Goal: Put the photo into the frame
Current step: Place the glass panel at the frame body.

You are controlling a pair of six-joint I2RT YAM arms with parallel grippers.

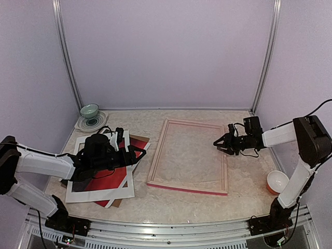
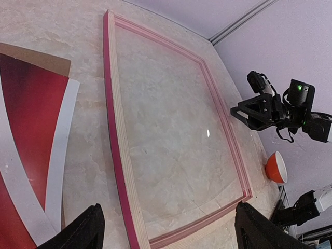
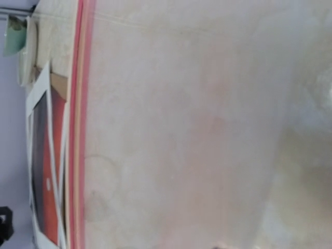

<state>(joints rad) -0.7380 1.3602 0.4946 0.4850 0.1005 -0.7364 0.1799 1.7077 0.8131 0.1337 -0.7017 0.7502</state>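
- Looking down from the top camera, you see the frame (image 1: 157, 153) lying flat in the middle of the table (image 1: 244, 207), pale wood side up.
- Its long axis runs from the near edge toward the back wall, with the far end leaning a little to your right. The short rails sit at the near and far ends.
- From the left wrist you can see bright pink along the outer edge of its left rail.
- The photo (image 1: 111, 179) lies to the left of the frame and apart from it, under a white mat (image 1: 98, 194). Only red and dark patches show through the window and past the mat's edge.
- So much of the photo is covered that you cannot read which way its picture points. The red that shows slants from near left to far right.
- A brown board (image 1: 141, 140) pokes out from under the pile at its far right corner.
- Your left gripper (image 1: 134, 154) hangs over the right side of that pile with its fingers spread wide and nothing between them.
- Your right gripper (image 1: 220, 143) sits over the frame's right rail toward the far end, pointing left. It is partly open and hovers just above the rail without touching it.
- A green bowl (image 1: 89, 110) rests on a plate (image 1: 97, 122) in the far left corner, and an orange bowl (image 1: 277, 181) stands at the right.
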